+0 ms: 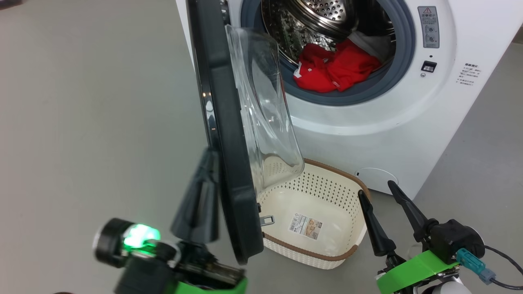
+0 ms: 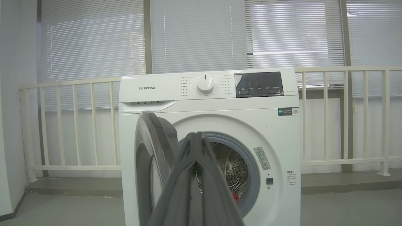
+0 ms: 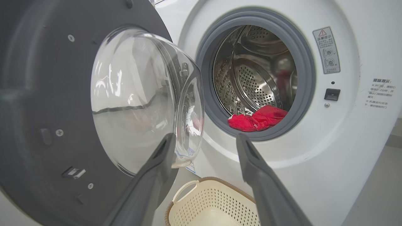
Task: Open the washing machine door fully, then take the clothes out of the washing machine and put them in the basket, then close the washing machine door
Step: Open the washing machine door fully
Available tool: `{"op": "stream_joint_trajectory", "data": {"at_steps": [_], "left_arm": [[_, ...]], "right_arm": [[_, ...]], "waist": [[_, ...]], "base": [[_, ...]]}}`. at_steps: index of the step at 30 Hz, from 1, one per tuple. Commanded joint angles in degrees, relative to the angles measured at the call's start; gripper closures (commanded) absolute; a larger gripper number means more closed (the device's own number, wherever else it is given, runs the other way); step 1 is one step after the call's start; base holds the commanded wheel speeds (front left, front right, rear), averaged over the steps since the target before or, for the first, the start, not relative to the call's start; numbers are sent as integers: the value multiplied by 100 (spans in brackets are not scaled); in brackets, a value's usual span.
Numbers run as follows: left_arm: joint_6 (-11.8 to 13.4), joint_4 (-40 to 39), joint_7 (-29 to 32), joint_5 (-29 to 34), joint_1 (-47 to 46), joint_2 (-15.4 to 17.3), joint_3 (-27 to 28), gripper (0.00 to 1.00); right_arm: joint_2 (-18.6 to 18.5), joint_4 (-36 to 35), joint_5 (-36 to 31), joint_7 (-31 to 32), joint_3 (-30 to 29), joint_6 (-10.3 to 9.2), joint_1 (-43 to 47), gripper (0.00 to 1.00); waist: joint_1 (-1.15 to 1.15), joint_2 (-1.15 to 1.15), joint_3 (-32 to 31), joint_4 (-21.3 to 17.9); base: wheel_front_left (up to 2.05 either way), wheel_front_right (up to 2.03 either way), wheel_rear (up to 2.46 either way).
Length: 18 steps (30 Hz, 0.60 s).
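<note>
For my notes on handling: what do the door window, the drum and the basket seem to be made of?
Door window: clear and glossy with reflections, glass or clear plastic. Drum: shiny perforated metal, likely steel. Basket: matte cream plastic by its moulded holes, brown woven-look rim.

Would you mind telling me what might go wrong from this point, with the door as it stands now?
1. The washing machine door stands only partly open, its glass bowl hanging over part of the basket; the red clothes could catch on it when dropped.
2. The shut left gripper sits close beside the door's outer side, in the path of a fuller swing.
3. The clothes lie at the grey seal; the open right gripper could pinch the rubber too.
</note>
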Motion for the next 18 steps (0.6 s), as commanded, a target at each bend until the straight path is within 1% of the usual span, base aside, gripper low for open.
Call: {"op": "stream_joint_trajectory", "data": {"at_steps": [1, 3, 4, 6, 11, 18], "left_arm": [[-110, -176, -7, 2, -230, 35, -14, 100], [-176, -165, 46, -13, -258, 22, -245, 100], [-240, -117, 111, -41, -283, 12, -452, 100], [-329, -37, 158, -98, -302, 6, -626, 100], [-443, 311, 264, -229, -300, 0, -822, 100], [-590, 886, 332, -439, -332, 2, -917, 100]], "right_arm": [[10, -122, 29, -62, 163, 36, -168, 0], [10, -118, 38, -64, 165, 36, -178, 0], [10, -119, 43, -66, 168, 36, -189, 0], [10, -123, 50, -68, 157, 36, -201, 0], [10, -93, 79, -73, 143, 36, -220, 0], [10, -85, 109, -79, 163, 36, -261, 0]], "waist": [[0, 0, 8, -19], [0, 0, 18, -43], [0, 0, 30, -70], [0, 0, 43, -96], [0, 0, 85, -150], [0, 0, 129, -201]], "base": [[0, 0, 0], [0, 0, 0], [0, 0, 0], [0, 0, 0], [0, 0, 0], [0, 0, 0]]}}
